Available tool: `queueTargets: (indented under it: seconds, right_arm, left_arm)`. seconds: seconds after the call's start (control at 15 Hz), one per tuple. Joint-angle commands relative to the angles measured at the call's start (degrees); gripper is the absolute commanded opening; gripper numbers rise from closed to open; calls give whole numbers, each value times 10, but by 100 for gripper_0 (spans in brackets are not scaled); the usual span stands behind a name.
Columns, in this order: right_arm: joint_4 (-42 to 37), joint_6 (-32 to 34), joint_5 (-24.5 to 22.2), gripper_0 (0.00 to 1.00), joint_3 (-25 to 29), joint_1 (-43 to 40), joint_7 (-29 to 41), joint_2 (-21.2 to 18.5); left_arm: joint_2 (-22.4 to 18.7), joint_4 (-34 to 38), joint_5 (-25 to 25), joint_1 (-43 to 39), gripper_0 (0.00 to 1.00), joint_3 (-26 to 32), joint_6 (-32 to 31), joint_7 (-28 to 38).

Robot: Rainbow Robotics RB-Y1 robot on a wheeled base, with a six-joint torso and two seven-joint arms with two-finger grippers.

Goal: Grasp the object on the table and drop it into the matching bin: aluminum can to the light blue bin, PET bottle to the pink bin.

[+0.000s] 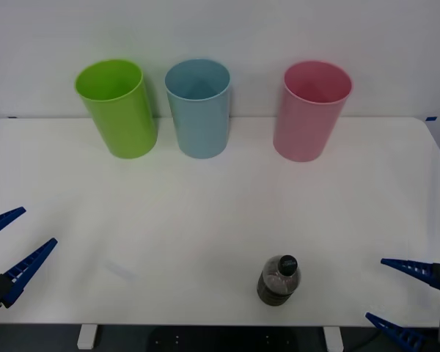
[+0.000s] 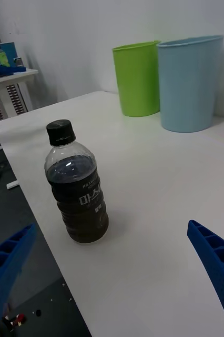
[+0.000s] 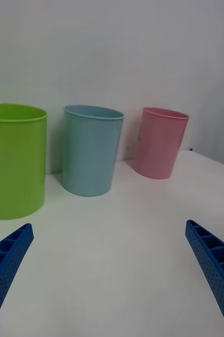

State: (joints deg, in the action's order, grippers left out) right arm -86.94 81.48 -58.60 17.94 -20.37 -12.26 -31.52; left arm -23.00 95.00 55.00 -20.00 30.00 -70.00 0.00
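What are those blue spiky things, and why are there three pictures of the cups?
The blue things are a robot's fingers. It has two arms, each ending in a gripper. One picture looks down from above: the left gripper and right gripper are open at the near edge of the white table, holding nothing. The other two pictures come from cameras on its wrists. A small bottle stands upright near the right gripper. At the back stand a green bin, a light blue bin and a pink bin.

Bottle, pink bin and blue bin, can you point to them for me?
bottle (image 1: 278, 284): front view, on its dark lower body.
pink bin (image 1: 303, 125): front view, middle of its outer wall.
blue bin (image 1: 201, 121): front view, middle of its outer wall.
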Motion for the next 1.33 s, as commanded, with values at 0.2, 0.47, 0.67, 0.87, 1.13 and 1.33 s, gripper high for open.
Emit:
queueTargets:
  seconds: [0.2,0.47,0.67,0.87,1.13,1.33]
  right_arm:
    - [34,-1,-11,100,-43,37,-19,-3]
    - [71,-4,-18,100,-75,67,-80,-2]
    - [102,-6,-19,100,-99,87,-124,-3]
    - [137,-7,-19,100,-127,113,-156,-3]
    - [148,-25,-19,100,-158,127,-166,1]
    - [148,-35,-19,100,-175,134,-170,12]
  left_arm:
    - [0,0,0,0,100,0,0,0]
    - [0,0,0,0,100,0,0,0]
    - [0,0,0,0,100,0,0,0]
    - [0,0,0,0,100,0,0,0]
    - [0,0,0,0,100,0,0,0]
    - [0,0,0,0,100,0,0,0]
